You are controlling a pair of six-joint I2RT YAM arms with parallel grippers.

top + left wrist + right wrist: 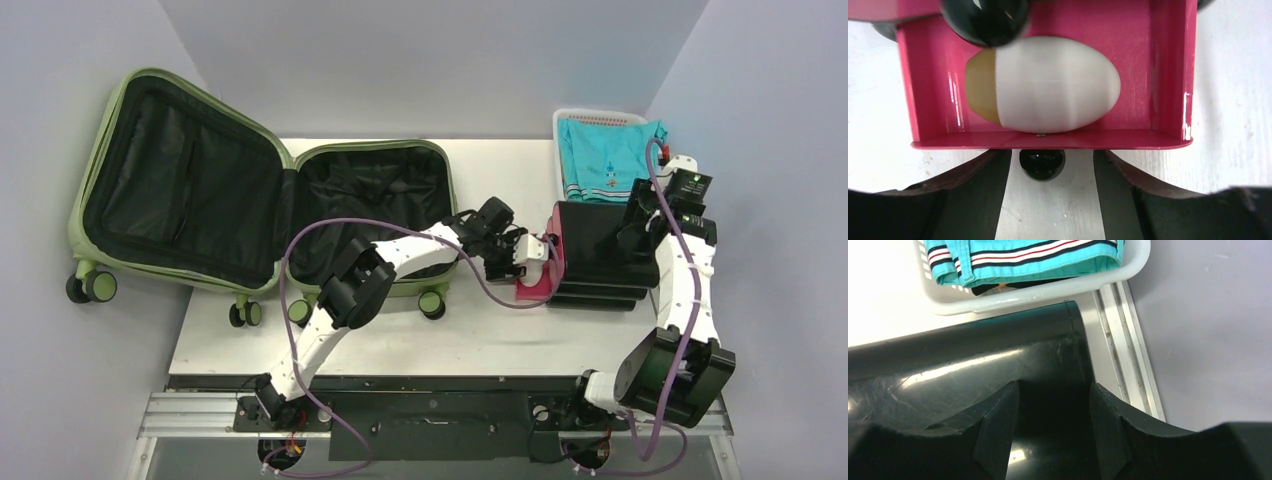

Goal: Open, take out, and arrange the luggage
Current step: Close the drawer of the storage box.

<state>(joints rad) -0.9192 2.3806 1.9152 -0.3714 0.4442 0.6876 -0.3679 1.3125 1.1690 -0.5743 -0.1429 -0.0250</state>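
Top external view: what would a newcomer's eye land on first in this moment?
The large olive-green hard-shell suitcase lies wide open at the left of the white table, black lining showing, one half overhanging the edge. At right stands a smaller black drawer unit with a pink-red drawer pulled open; the left wrist view shows a white egg-shaped object in its pink-red drawer.

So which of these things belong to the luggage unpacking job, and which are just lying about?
Belonging to the job: green suitcase, lying open; black drawer unit with its pink drawer pulled open; white egg-shaped item in that pink drawer.
Seemingly lying about: white basket; teal clothes folded in it.
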